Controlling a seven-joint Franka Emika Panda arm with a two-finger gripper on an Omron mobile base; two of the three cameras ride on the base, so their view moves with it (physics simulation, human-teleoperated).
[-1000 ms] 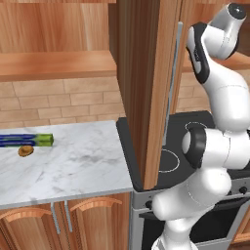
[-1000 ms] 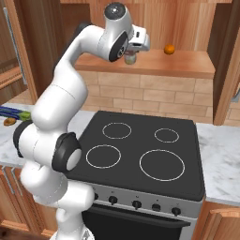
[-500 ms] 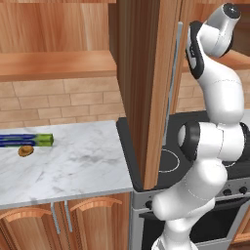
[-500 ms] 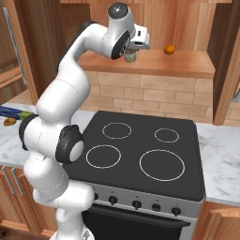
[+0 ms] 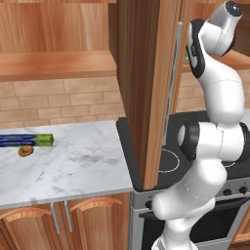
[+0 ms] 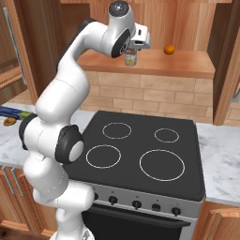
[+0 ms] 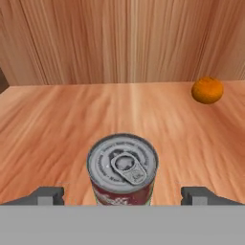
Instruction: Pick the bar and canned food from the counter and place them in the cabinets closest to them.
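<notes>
Can standing on the cabinet shelf above the stove, fingers spread wide to either side of it.

Nearest, the black stovetop sits below the raised white arm, with the marble counter off to its left carrying a long blue-and-green box and a small round brown pastry just beside it. Up on the wooden shelf board of the cabinets, the gripper stands open: its two fingers sit apart from the canned food, one on each side, not touching it. The can stands upright on the board, pull-tab lid facing the hand. Farther back and to the right on the same shelf rests a round orange fruit, well apart from the can, near the back panel.
</notes>
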